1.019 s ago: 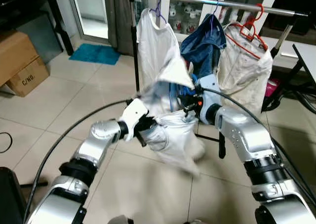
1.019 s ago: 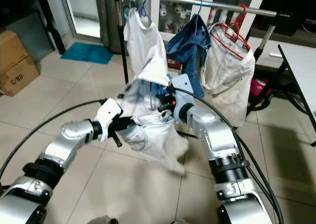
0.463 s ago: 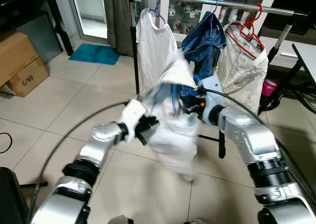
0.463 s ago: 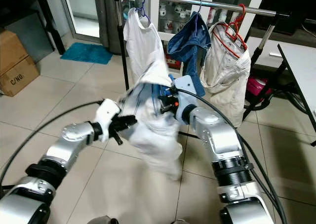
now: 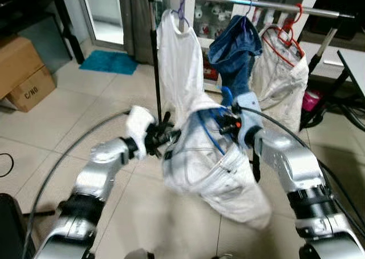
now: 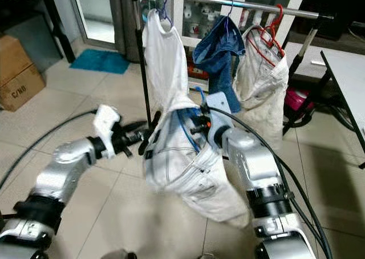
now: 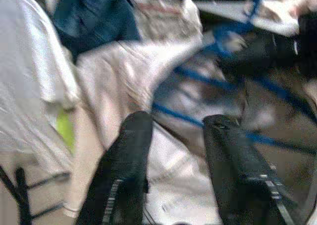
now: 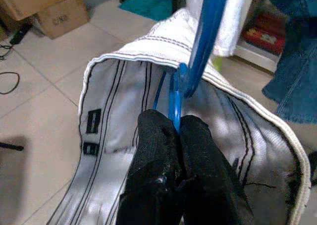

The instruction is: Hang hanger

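Right gripper [image 8: 173,128] clamped tight on blue hanger [image 8: 200,51], white trousers [image 5: 214,168] draped below it. Left gripper [image 7: 176,136] fingers spread, at trousers' waistband beside the right one, nothing held. Both arms reaching forward, elbows bent. Beyond: clothes rail [image 5: 268,4] with white shirt [image 5: 179,53], denim garment [image 5: 236,51]. Cardboard box [image 5: 25,71] print reads C/NO.

Beige tiled floor [image 5: 68,105], teal mat [image 5: 109,62]
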Controlling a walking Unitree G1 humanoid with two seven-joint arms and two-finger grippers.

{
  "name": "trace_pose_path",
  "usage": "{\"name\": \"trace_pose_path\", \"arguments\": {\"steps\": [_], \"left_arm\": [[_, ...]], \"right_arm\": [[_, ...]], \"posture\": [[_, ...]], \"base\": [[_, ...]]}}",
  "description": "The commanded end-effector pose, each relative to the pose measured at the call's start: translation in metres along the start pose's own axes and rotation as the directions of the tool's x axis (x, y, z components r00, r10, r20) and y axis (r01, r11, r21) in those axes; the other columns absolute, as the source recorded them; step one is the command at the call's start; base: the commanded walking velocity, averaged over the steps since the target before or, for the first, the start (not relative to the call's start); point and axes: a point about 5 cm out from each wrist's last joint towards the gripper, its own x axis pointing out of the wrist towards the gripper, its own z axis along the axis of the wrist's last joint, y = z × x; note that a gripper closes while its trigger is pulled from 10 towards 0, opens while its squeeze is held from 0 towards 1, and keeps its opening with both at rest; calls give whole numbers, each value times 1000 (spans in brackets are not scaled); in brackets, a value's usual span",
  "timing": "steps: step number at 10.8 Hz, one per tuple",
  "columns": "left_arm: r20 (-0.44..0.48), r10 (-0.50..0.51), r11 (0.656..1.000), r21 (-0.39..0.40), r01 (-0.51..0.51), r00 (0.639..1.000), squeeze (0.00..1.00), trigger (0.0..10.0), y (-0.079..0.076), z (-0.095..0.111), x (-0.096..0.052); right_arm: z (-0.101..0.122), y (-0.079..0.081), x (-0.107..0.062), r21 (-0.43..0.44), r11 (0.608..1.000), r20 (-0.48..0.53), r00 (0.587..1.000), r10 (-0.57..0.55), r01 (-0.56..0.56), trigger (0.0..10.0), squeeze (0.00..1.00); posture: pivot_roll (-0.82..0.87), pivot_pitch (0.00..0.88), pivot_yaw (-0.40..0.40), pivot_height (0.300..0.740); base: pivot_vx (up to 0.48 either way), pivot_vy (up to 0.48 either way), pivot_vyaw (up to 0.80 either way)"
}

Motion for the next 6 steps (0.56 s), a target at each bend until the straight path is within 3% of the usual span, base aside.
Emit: {"name": "trace_pose_path", "arguments": {"steps": [1,2,4,5,6], "left_arm": [[23,49,999,-12,-49,999,627,10000,1,6,-4],[22,127,992,-11,-127,992,0,10000,-2,5,-13],[0,259,966,-3,-259,966,0,10000,-12,-3,-33],[-17,362,932,9,-362,932,0,10000,-13,-12,-44],[2,393,919,17,-393,920,0,10000,-12,-10,-46]], "right_arm": [[4,-7,-4,-6,999,32,998,-48,48,10000,0],[-4,-9,-7,3,996,32,995,-92,92,10000,0],[-17,-12,-13,62,980,61,979,-193,189,10000,0],[-22,-13,-22,94,955,116,949,-293,283,10000,0],[-23,-13,-26,92,942,146,932,-333,322,10000,0]], "posture": [[-71,26,2,740],[-68,27,-2,740],[-58,25,-10,740],[-53,23,-26,740],[-50,23,-31,740]], "base": [[0,0,0],[0,0,0],[0,0,0],[0,0,0],[0,0,0]]}}
